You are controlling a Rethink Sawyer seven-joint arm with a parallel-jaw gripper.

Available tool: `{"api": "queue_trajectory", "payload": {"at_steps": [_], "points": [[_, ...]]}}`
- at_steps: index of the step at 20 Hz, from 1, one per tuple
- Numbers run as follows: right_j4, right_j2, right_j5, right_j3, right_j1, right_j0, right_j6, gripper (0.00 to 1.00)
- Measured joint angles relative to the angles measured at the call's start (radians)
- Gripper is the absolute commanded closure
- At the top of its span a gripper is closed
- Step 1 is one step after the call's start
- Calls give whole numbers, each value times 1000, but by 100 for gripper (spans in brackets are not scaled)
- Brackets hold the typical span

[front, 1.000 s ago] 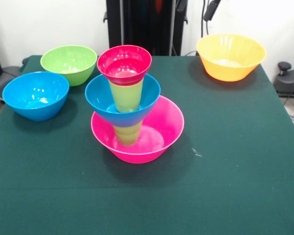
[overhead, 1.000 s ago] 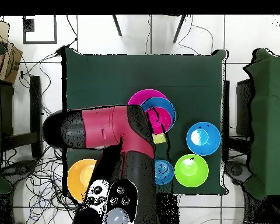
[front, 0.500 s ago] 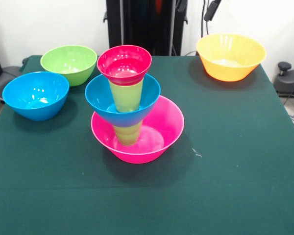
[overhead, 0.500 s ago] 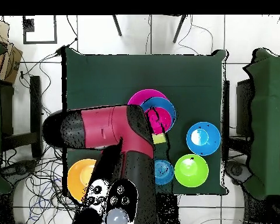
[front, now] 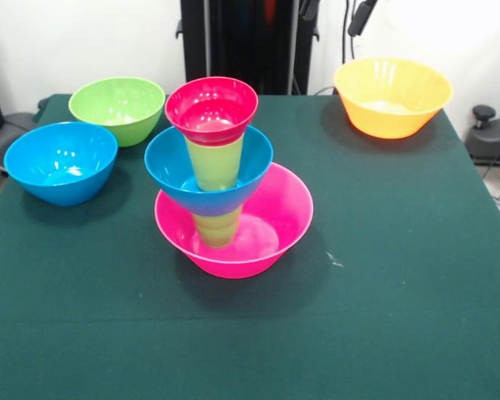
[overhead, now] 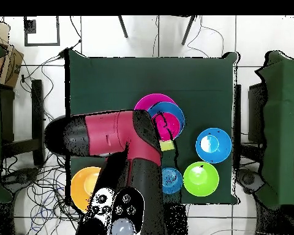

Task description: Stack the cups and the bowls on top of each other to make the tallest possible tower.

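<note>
- At your far left in the front view sits a medium blue bowl [front: 60, 162], upright on the green table [front: 383, 275], right next to the green bowl.
- Just behind it, the green bowl [front: 117, 109] stands near the table's back edge.
- In the middle you have the tower [front: 221, 179]: the pink bowl [front: 271, 225] as base, a green cup [front: 217, 227] standing in it, a medium blue bowl [front: 165, 167] on that cup, a second green cup [front: 215, 162] inside it, and the red bowl [front: 211, 108] on top.
- At the back right, the orange bowl [front: 392, 96] sits well apart from the stack.
- In the overhead view the red and black arm [overhead: 113, 138] reaches across to the tower; the gripper is hidden beneath it, so you cannot tell whether it is open or holding anything.
</note>
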Motion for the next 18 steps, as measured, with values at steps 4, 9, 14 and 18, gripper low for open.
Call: {"api": "queue_trajectory", "payload": {"at_steps": [4,9,14,18], "points": [[0,0,0,0,0,2,0,0],[0,0,0,1,0,7,0,0],[0,0,0,7,0,7,0,0],[0,0,0,12,0,7,0,0]]}}
